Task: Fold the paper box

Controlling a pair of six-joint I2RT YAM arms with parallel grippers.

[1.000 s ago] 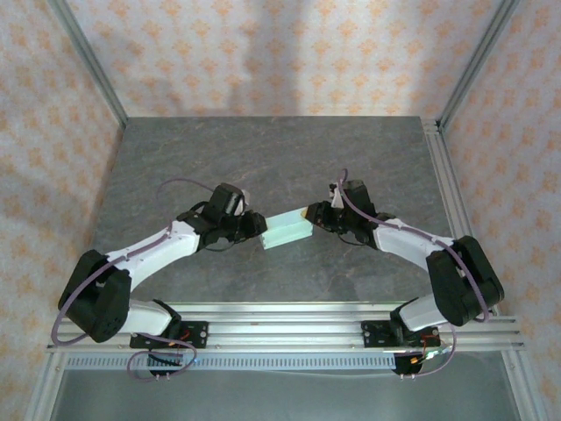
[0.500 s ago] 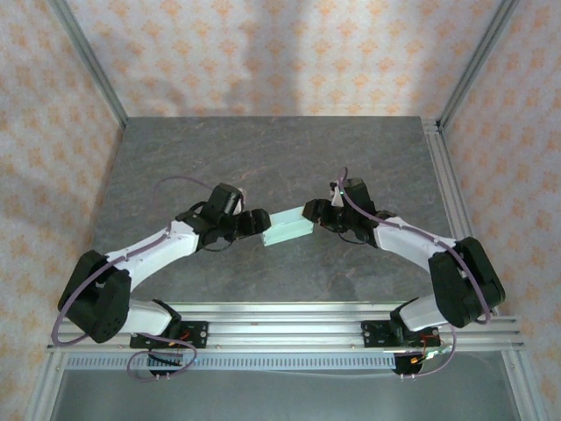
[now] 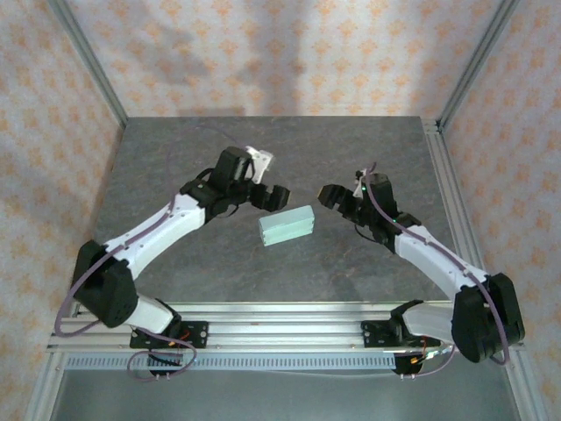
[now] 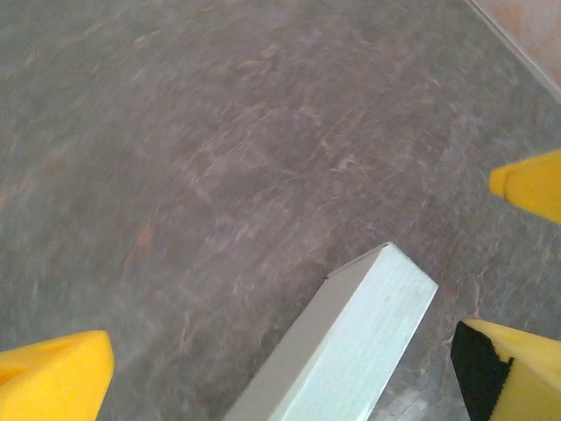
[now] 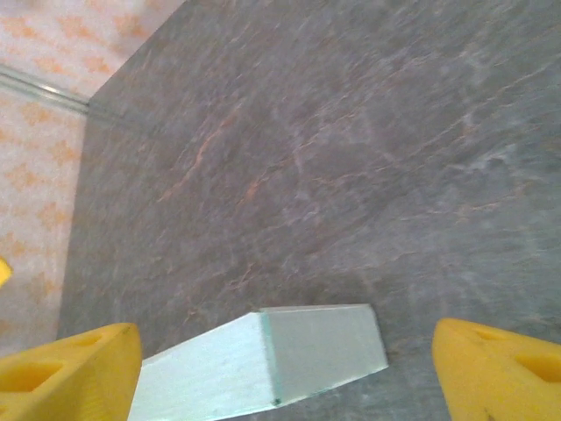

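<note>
Reaches inward from the near-edge bases with both arms, elbows bowed outward and wrists angled toward the middle, the left gripper [image 3: 266, 196] and the right gripper [image 3: 331, 196] face to face yet well apart, each with yellow fingers [image 4: 53, 375] spread wide, clasping nothing.

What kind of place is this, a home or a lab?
Most likely a lab robot cell: the left arm and right arm are bolted to an aluminium rail, and patterned backdrop walls enclose the grey table holding one paper box.
</note>
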